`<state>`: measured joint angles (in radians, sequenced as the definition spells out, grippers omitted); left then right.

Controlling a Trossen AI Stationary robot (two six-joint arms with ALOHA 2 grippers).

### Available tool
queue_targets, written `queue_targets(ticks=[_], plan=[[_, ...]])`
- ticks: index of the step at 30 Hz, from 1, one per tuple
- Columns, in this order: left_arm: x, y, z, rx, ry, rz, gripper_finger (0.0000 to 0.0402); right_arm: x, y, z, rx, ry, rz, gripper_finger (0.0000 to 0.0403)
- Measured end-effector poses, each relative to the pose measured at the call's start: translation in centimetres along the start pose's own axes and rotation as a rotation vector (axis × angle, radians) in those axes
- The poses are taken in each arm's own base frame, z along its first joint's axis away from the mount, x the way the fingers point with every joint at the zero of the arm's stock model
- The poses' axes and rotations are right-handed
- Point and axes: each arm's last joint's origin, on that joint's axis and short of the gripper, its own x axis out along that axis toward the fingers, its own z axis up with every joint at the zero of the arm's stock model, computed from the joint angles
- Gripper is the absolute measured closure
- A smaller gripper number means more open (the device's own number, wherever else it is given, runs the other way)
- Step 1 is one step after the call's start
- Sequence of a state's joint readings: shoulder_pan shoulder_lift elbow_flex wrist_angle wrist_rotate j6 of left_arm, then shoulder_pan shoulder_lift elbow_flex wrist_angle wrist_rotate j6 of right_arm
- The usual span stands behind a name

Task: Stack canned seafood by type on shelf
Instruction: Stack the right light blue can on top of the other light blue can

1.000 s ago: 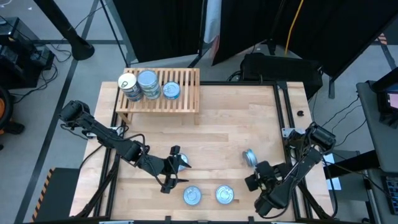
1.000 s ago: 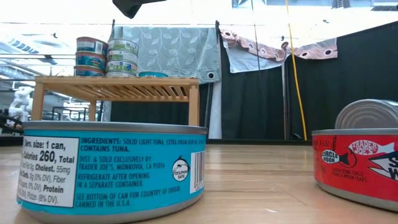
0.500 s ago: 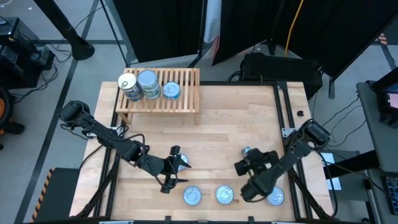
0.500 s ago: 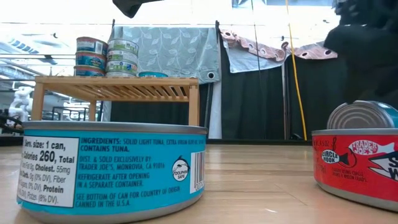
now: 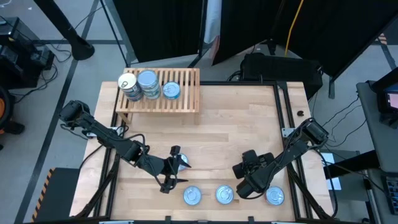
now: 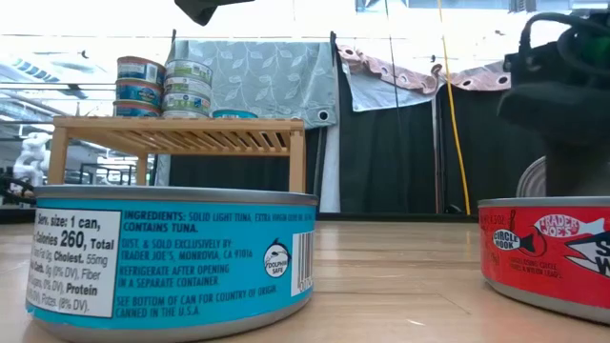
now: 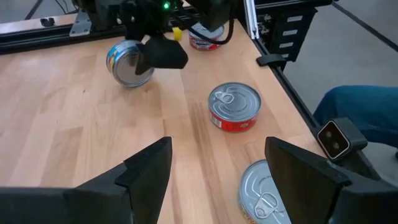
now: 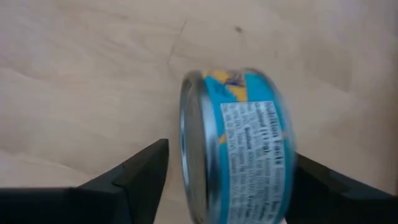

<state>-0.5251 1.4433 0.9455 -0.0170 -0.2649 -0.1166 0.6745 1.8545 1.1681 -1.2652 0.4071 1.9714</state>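
Blue-labelled and standing on its edge, a tin (image 8: 239, 149) sits between the spread fingers of the right gripper (image 5: 244, 176) at the table's front right, near 3 flat tins (image 5: 192, 196) along the front edge. This looks like the pickup step: the fingers bracket the tin but have not closed on it. The left gripper (image 5: 175, 168), also spread and empty, hovers over the front middle of the table (image 5: 236, 118). On the slatted shelf (image 5: 186, 81) at the back left, 2 stacks (image 5: 147, 84) and a single tin (image 5: 171, 91) already stand. Next, I judge, the right fingers must pinch the rims squarely, since an upright tin may roll away, then carry it to the matching stack.
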Motion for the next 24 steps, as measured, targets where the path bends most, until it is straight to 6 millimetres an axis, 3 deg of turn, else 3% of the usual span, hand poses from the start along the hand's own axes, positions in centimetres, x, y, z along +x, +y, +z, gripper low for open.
queue_targets(ticks=[12,18,24], plan=[[0.0,0.6,0.8,0.036,-0.023,0.020,0.0136,0.2,0.1,0.4,-0.126,0.057,-0.028,0.0283],[-0.6,1.0,1.2,0.030,-0.035,0.054,0.0136,-1.1,1.3,1.4,-0.196,0.084,0.032,0.0278],[-3.0,1.6,1.8,0.024,-0.037,0.074,0.0136,-3.6,3.2,3.6,-0.303,0.027,0.146,0.0260]])
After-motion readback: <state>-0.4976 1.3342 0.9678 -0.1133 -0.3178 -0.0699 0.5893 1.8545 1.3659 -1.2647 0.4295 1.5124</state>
